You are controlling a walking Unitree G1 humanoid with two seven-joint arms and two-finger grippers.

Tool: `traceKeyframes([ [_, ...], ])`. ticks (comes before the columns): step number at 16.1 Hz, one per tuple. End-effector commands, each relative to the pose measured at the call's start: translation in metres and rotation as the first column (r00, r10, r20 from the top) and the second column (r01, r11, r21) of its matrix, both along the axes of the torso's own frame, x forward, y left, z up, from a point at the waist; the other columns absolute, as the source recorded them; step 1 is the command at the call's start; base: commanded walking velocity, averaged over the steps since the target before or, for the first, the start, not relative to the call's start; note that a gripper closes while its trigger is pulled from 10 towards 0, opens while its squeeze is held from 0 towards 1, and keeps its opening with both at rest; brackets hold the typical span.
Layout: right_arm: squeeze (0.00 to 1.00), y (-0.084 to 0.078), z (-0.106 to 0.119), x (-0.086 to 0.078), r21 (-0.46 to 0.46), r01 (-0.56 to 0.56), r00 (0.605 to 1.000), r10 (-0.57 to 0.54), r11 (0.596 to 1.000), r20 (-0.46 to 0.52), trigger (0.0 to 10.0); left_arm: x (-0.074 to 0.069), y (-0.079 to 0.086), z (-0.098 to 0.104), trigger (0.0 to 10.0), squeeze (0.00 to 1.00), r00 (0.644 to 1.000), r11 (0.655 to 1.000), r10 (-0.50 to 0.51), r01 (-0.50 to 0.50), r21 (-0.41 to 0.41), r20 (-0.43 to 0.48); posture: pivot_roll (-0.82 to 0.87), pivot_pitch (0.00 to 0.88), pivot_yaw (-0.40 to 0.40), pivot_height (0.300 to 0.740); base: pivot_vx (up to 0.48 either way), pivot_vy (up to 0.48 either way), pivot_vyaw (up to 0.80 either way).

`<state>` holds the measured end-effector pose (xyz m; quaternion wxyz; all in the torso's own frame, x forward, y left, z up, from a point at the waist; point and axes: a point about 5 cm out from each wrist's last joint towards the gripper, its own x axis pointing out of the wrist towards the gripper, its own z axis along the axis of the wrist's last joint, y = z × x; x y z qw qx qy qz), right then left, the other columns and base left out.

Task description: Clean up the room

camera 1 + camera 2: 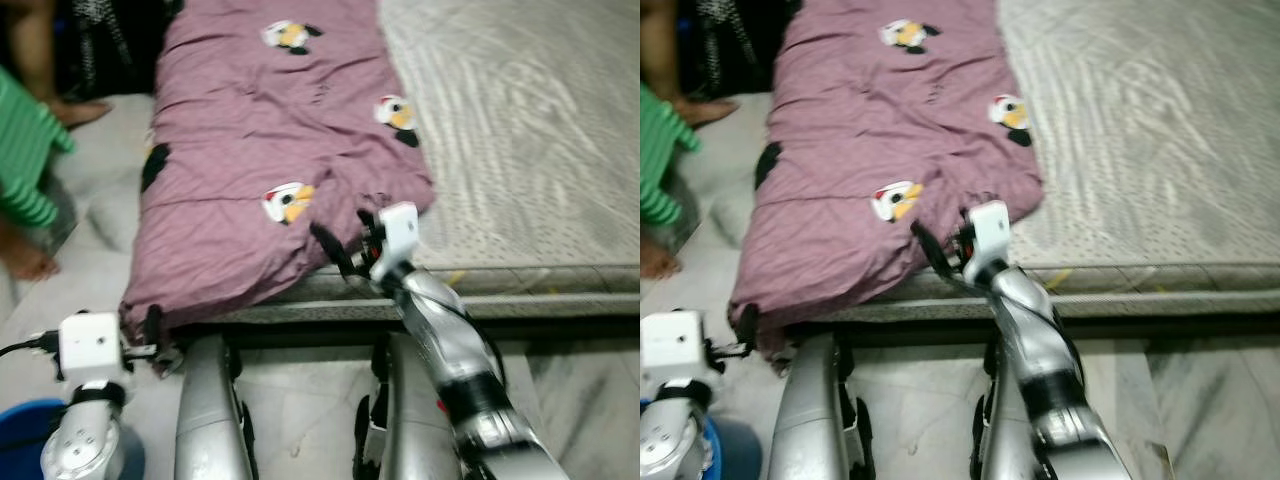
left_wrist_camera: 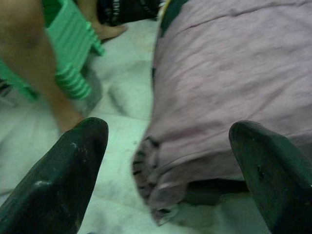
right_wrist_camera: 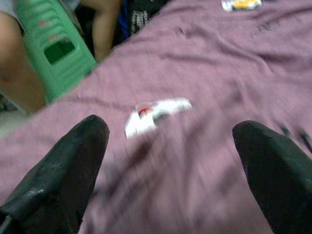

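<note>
A mauve blanket (image 1: 250, 150) printed with penguins lies crumpled over the left part of the bed, and its near left corner (image 2: 156, 195) hangs off the edge toward the floor. My right gripper (image 1: 345, 245) is at the blanket's near edge, just above the fabric. In the right wrist view it (image 3: 170, 131) is open, with the cloth and a penguin print (image 3: 156, 112) between the fingers. My left gripper (image 1: 158, 340) is low at the bed's left corner, beside the hanging corner. It is open too, with nothing in it.
A pale patterned mattress (image 1: 520, 130) is bare to the right of the blanket. At the left, a person's feet (image 1: 75, 110) and a green plastic stool (image 1: 25, 150) stand on the floor. A blue bucket (image 1: 20, 430) sits by my left arm. Marble floor (image 1: 580, 380) lies before the bed.
</note>
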<state>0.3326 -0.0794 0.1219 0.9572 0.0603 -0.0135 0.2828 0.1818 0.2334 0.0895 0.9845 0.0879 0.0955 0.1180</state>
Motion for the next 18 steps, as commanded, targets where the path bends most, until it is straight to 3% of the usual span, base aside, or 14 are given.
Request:
traceKeyframes([
  [1, 0.0, 0.0, -0.003, 0.004, 0.01, 0.034, 0.999, -0.034, 0.999, -0.008, 10.0, -0.004, 0.003, 0.002, 10.0, 0.0, 1.0, 1.0, 0.002, -0.002, 0.021, 0.003, 0.18, 0.294, -0.018, 0.561, 0.0, 0.0, 0.0],
  [4, 0.0, 0.005, 0.015, 0.027, 0.054, 0.126, 0.992, -0.127, 0.99, 0.011, 10.0, 0.0, 0.002, 0.007, 10.0, 0.0, 1.0, 0.999, -0.015, 0.015, 0.029, 0.017, 0.19, 0.298, -0.01, 0.521, 0.0, 0.0, 0.0],
  [6, 0.0, 0.009, 0.018, 0.034, 0.061, 0.154, 0.988, -0.154, 0.986, -0.006, 10.0, 0.005, 0.0, 0.01, 10.0, 0.0, 0.999, 0.999, -0.022, 0.021, 0.029, 0.03, 0.18, 0.299, -0.01, 0.521, 0.0, 0.0, 0.0],
  [8, 0.0, 0.017, 0.005, 0.035, -0.034, 0.161, 0.985, -0.163, 0.986, -0.058, 10.0, 0.01, -0.003, 0.011, 10.0, 0.0, 0.999, 0.999, -0.031, 0.03, 0.026, 0.042, 0.18, 0.302, -0.014, 0.521, 0.0, 0.0, 0.0],
  [13, 0.0, 0.01, -0.029, 0.029, -0.186, 0.189, 0.954, -0.225, 0.964, -0.2, 10.0, 0.012, -0.006, 0.012, 10.0, 0.0, 0.998, 0.999, -0.032, 0.031, 0.022, 0.053, 0.18, 0.307, -0.022, 0.521, 0.0, 0.0, 0.0],
  [16, 0.0, -0.01, -0.038, 0.029, -0.277, 0.276, 0.922, -0.335, 0.921, -0.196, 10.0, 0.012, -0.006, 0.011, 10.0, 0.0, 0.998, 0.999, -0.031, 0.03, 0.021, 0.049, 0.17, 0.306, -0.023, 0.521, 0.0, 0.0, 0.0],
  [18, 0.0, -0.057, -0.049, 0.024, -0.304, 0.429, 0.847, -0.496, 0.851, -0.193, 10.0, 0.013, -0.006, 0.011, 10.0, 0.0, 0.998, 1.0, -0.023, 0.022, 0.022, 0.052, 0.17, 0.307, -0.029, 0.521, 0.0, 0.0, 0.0],
])
